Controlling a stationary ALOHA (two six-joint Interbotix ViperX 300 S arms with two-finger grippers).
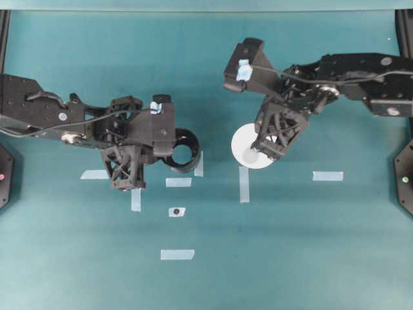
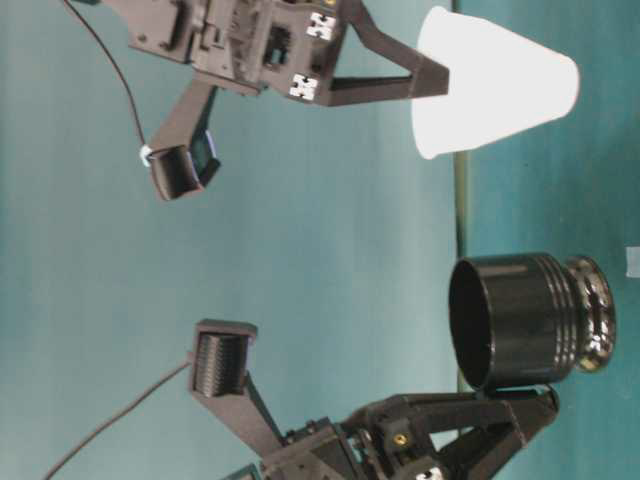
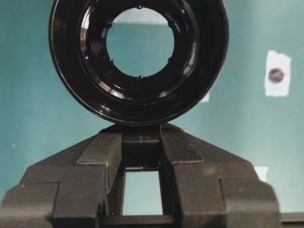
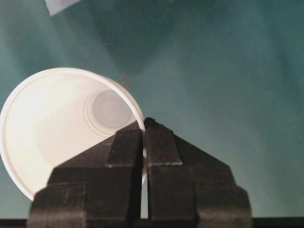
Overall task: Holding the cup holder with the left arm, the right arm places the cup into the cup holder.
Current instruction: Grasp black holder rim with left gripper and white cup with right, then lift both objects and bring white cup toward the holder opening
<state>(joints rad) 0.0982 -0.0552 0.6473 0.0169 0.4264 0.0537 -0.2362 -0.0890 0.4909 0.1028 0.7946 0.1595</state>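
In the right wrist view the nearest thing is the right gripper (image 4: 144,124) itself, its two jaws pressed nearly together on the wall of the cup (image 4: 57,128); one jaw sits inside the rim, the other outside, so the cup hangs to the inner side of the jaws with its mouth open toward the camera and its small grey bottom pointing away.

In the left wrist view the left gripper (image 3: 141,137) is narrow and clamped on the short tab of the cup holder (image 3: 137,61), which sits just beyond the fingertips with its bore facing the camera; teal table shows through the hole.

From overhead, the cup (image 1: 244,143) held by the right arm (image 1: 348,77) lies well apart from the cup holder (image 1: 184,150) held by the left arm (image 1: 51,113), and the holder is off to the side of the cup, toward the left arm. Several tape strips (image 1: 179,182) lie on the table (image 1: 310,258) between and below them.

The table-level view shows the cup (image 2: 495,85) and the holder (image 2: 525,320) apart with their axes roughly parallel. The coming move likely calls for carrying the cup sideways until its narrow end lines up with the holder's mouth.
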